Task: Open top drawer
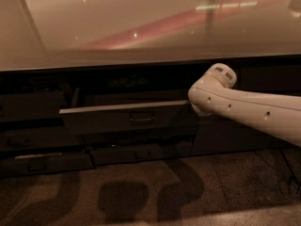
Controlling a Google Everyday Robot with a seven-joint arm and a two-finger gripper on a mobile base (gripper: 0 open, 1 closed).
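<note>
The top drawer [108, 121] is a wide dark grey front under the counter, left of centre, with a small central pull handle [142, 119]. It stands pulled out a short way, and its top edge catches the light. My white arm [244, 107] reaches in from the right and ends at a rounded joint beside the drawer's right end. The gripper [193, 107] sits at that end of the arm, against the drawer's right corner, dark against the dark cabinet.
A glossy pale countertop [141, 27] overhangs the cabinets. A narrower drawer front [141, 153] lies below the top drawer, and other dark fronts [28, 105] stand to the left. Speckled floor [141, 197] lies in front, with shadows on it.
</note>
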